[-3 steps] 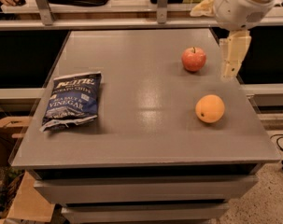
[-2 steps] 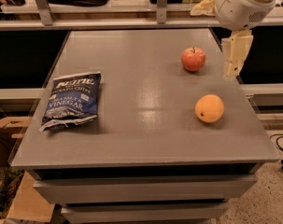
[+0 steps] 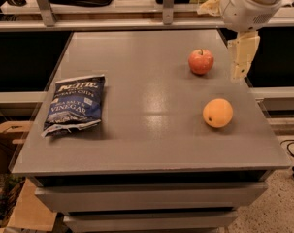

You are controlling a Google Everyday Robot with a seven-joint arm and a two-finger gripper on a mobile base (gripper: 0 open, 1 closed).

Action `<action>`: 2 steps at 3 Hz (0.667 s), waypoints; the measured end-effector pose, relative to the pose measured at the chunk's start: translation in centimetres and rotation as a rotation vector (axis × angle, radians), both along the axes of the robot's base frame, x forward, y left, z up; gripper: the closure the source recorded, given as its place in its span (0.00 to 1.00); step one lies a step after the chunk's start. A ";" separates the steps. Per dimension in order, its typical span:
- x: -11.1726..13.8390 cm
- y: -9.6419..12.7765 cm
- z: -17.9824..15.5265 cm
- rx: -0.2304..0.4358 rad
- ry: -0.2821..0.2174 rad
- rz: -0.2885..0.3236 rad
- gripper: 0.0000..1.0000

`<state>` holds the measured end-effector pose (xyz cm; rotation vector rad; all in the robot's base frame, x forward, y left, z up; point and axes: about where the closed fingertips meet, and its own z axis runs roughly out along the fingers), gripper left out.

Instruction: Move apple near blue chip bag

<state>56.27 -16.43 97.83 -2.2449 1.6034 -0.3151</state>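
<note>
The red apple with a short dark stem sits on the grey table at the back right. The dark-blue chip bag lies flat near the table's left edge, far from the apple. My gripper hangs pointing down at the table's right edge, a little right of the apple and apart from it, holding nothing. The white arm rises above it at the top right.
An orange lies on the table in front of the apple, near the right edge. A shelf rail with metal posts runs behind the table. Cardboard boxes stand on the floor at the left.
The gripper has barely shifted beside the apple. The apple, orange and chip bag have not moved.
</note>
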 end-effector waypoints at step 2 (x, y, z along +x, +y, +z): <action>5.0 -0.3 -2.0 -0.195 -0.095 0.026 0.00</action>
